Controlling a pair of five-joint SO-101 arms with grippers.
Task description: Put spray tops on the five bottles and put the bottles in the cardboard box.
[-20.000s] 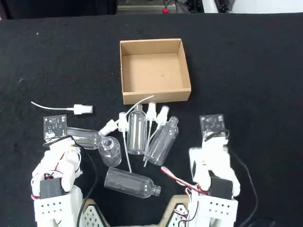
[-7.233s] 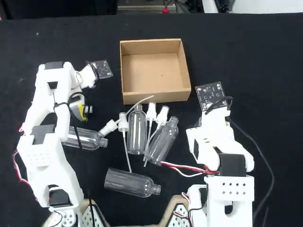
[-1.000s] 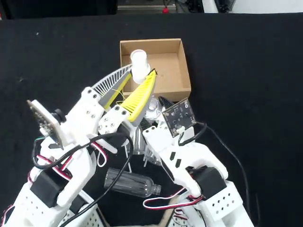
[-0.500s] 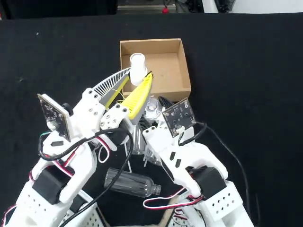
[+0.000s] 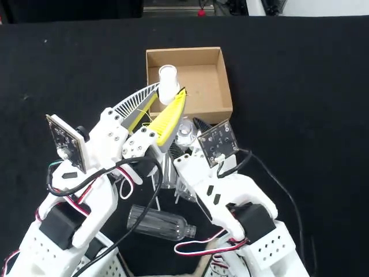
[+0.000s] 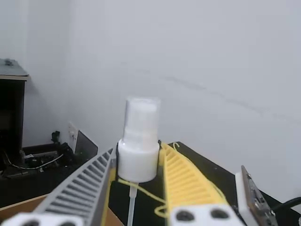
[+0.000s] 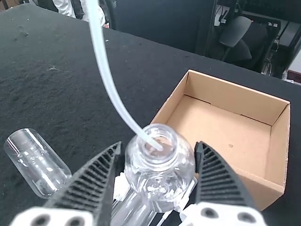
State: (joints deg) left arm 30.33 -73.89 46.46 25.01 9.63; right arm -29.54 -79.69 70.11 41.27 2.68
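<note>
Pinching the spray top (image 6: 139, 141) in the left gripper (image 6: 138, 160), straight above the upright bottle (image 7: 160, 175) clamped in the right gripper (image 7: 157, 149) near the cardboard box (image 7: 235, 92); with dip tube (image 7: 110, 80) seemingly entering the mouth, needs lowering along the bottle's vertical axis

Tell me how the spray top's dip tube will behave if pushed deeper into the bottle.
Probably floppy: the dip tube curves from the spray top into the bottle mouth. It may buckle or skid off the rim. The clear bottle looks empty, so likely light.
</note>
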